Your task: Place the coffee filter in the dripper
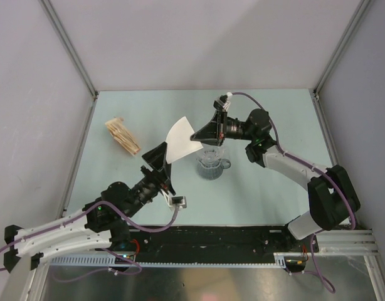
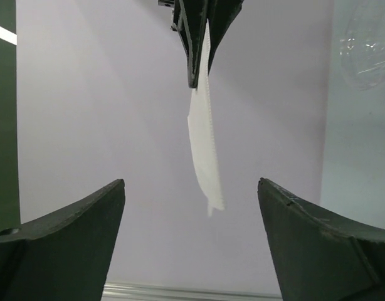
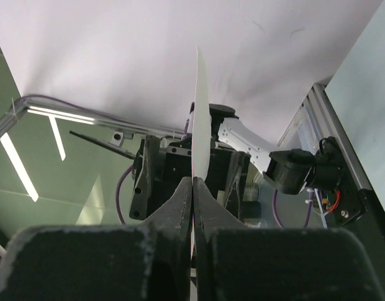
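Observation:
The coffee filter [image 1: 179, 141] is a thin white paper fan held in the air, left of and above the dripper [image 1: 211, 164]. The dripper is a clear cone standing on a grey ribbed jug. My right gripper [image 1: 194, 136] is shut on the filter's right edge. In the right wrist view the filter [image 3: 200, 125] rises edge-on from the closed right gripper [image 3: 193, 182]. My left gripper [image 1: 164, 164] is open just below and left of the filter. In the left wrist view the filter [image 2: 205, 157] hangs above the gap of the left gripper [image 2: 191, 185], touching neither finger.
A tan flat stack [image 1: 122, 135] lies on the table at the left rear. Grey walls close in the back and both sides. The dripper [image 2: 368, 50] shows faintly at the upper right of the left wrist view.

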Robot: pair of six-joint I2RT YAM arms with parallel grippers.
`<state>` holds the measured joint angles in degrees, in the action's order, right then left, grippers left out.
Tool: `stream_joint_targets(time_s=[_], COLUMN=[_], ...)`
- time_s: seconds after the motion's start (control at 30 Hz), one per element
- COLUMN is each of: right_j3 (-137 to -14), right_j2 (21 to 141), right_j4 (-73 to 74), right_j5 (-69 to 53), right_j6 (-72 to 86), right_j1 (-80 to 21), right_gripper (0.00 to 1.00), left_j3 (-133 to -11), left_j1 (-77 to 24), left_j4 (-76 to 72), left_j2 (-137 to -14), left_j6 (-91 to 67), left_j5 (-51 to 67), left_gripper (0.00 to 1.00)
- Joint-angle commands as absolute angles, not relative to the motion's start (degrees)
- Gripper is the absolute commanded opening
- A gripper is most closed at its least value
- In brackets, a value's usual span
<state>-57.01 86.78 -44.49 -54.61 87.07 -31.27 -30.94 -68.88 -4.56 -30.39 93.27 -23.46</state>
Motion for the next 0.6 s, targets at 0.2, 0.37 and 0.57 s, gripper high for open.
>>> stream_joint_targets(time_s=[0.2,0.37,0.57], right_j3=[-57.04,-57.28,-60.70], right_j2=[85.62,84.98,84.14], right_j4=[-42.74,-41.12,-46.25], right_j5=[-59.97,-60.72,-67.68], right_j6=[82.94,80.99,77.83], right_j1=[-33.32,-32.63,-23.69], right_gripper=[0.00,0.02,0.72], left_j3=[-35.46,-37.14,-44.02], left_j1=[-69.30,-69.31,-68.98], left_j4=[-0.17,5.90,13.06], left_j2=[-28.26,-28.22,-31.25], left_j6=[90.39,86.87,69.07], left_j5=[-17.29,-14.58,-16.54], left_gripper=[0.46,0.04,0.00])
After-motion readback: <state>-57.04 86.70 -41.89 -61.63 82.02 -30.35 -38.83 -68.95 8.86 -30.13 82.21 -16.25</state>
